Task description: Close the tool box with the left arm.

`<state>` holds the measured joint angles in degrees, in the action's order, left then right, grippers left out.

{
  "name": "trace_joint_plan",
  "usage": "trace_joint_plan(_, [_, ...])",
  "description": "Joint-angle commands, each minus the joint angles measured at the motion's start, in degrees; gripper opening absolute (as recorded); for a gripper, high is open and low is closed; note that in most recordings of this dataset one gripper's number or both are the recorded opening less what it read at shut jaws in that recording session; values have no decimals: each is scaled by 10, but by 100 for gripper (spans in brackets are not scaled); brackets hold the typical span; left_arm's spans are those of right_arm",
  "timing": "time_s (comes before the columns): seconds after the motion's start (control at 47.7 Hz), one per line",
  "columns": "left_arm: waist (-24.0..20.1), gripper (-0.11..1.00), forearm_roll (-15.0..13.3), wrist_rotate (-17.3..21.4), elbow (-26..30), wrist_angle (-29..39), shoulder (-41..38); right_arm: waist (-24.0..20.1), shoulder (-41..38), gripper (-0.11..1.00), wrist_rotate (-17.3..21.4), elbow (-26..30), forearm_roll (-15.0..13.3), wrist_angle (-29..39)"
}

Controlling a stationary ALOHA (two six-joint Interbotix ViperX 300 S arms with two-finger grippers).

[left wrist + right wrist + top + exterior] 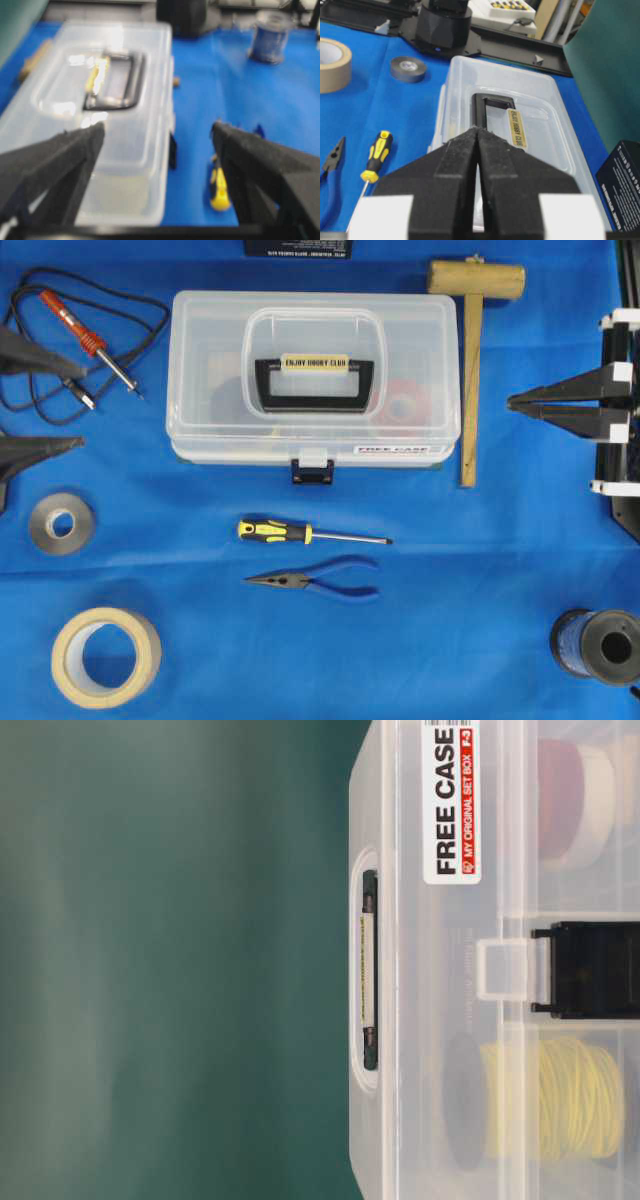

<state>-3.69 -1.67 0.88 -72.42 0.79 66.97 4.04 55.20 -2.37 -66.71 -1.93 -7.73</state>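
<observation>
The tool box [315, 340] is a clear plastic box at the back middle of the blue mat. Its lid lies down flat on the body. The black handle with a cream label [314, 364] lies in the lid's recess, and the black latch [312, 472] is at the front edge. The box also shows in the table-level view [440, 1020]. The wedge-fingered gripper with white brackets [512, 400] is shut and empty, right of the box and apart from it, pointing at it [478, 130]. The other gripper [85, 407] is open and empty, left of the box [157, 127].
A wooden mallet [470, 360] lies just right of the box. A soldering iron with cord [90, 335] lies at the back left. A screwdriver [300, 533] and pliers [320, 580] lie in front. A grey tape roll [60, 523], masking tape [105, 655] and a wire spool [600, 645] lie nearer.
</observation>
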Motion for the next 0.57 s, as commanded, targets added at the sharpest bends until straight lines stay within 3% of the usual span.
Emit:
trace_joint_plan(0.0, [6,91,-2,-2,-21,-14,17,1,0,0,0,16,0,-3])
trace_joint_plan(0.189, [6,91,-2,-2,-56,-17,39,1,0,0,0,15,-1,-2])
trace_joint_plan(0.546, [7,91,-3,-3,-64,-16,37,1,0,0,1,16,0,8])
